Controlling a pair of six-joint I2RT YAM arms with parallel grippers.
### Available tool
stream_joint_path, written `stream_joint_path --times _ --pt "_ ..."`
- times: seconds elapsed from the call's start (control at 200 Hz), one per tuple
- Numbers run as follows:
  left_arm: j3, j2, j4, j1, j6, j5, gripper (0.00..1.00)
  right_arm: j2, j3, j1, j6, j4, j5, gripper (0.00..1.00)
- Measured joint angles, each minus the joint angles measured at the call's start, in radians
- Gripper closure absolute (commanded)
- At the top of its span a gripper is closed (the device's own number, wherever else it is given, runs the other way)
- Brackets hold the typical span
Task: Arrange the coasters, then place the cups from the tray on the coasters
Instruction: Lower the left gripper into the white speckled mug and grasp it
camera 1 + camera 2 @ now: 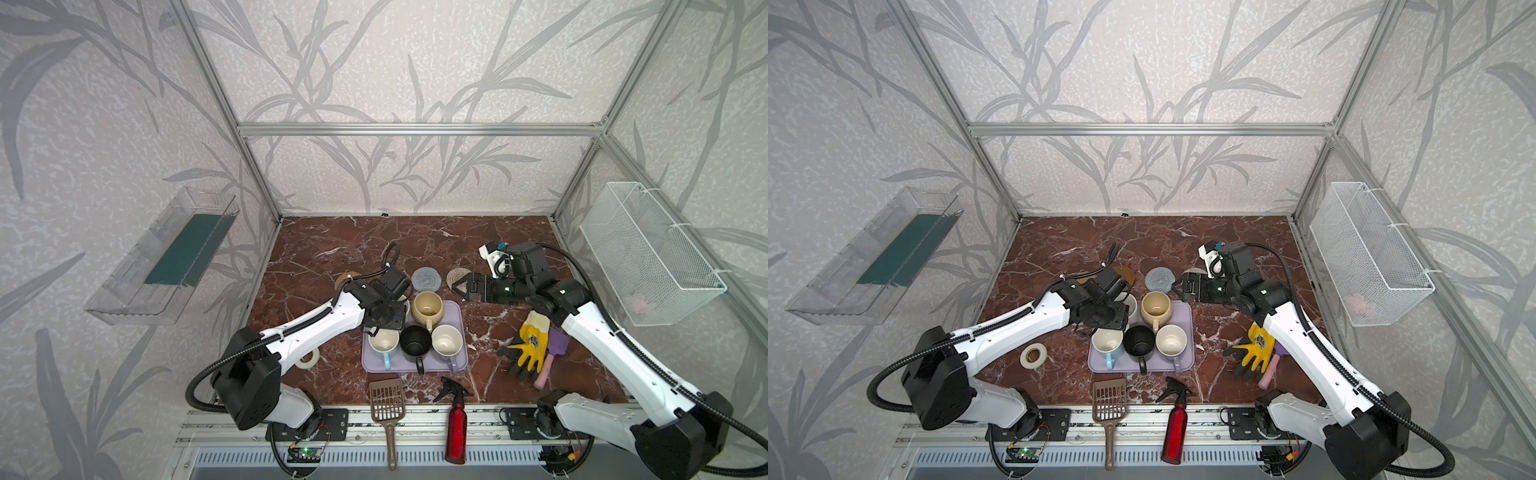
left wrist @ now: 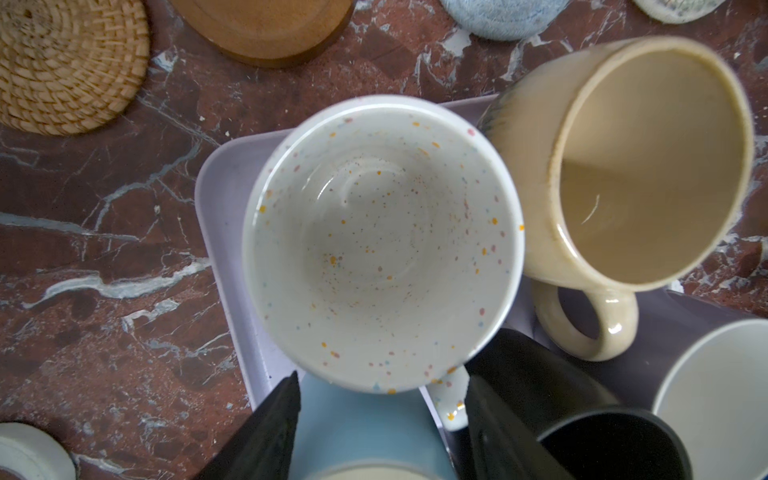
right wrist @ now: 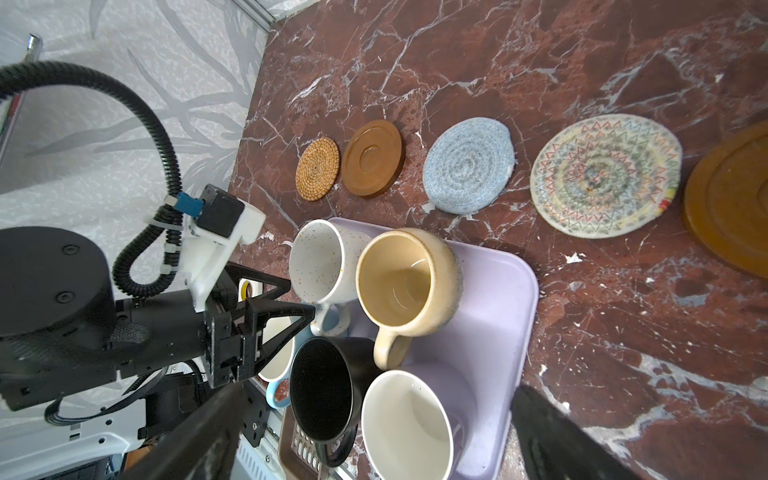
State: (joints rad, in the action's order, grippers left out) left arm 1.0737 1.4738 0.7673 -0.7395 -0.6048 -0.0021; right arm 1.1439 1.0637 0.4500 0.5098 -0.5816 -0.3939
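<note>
We see the lavender tray (image 1: 457, 320) holding five mugs (image 1: 428, 307), the white speckled mug (image 2: 382, 245) at its far left corner; the coasters (image 3: 469, 166) lie in a row beyond it. The left gripper (image 2: 382, 378) has its jaws partly spread around that mug's handle (image 2: 453, 409). The right gripper (image 1: 459, 286) hangs wide open, empty, near the cream coaster (image 3: 606, 174).

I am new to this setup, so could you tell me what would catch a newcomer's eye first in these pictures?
Five mugs crowd the lavender tray at mid-table, with the left tool open at the handle of the white speckled mug in its back-left corner. Behind the tray lies a row of five coasters, and a red spray bottle sits at the front edge.
</note>
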Motion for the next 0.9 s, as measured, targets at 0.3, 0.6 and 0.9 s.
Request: stream_joint_path --times 0.3,0.6,0.9 --pt "0.000 0.022 -0.021 -0.007 0.002 -0.001 0.45 0.000 -0.018 0.000 0.007 0.011 -0.001 0.01" --pt "0.000 0.066 -0.034 -0.007 0.003 -0.011 0.46 0.000 -0.018 0.000 0.015 0.016 -0.004 0.01" --pt "0.000 0.101 -0.034 -0.007 0.020 -0.023 0.51 0.000 -0.018 0.000 0.013 0.016 -0.003 0.01"
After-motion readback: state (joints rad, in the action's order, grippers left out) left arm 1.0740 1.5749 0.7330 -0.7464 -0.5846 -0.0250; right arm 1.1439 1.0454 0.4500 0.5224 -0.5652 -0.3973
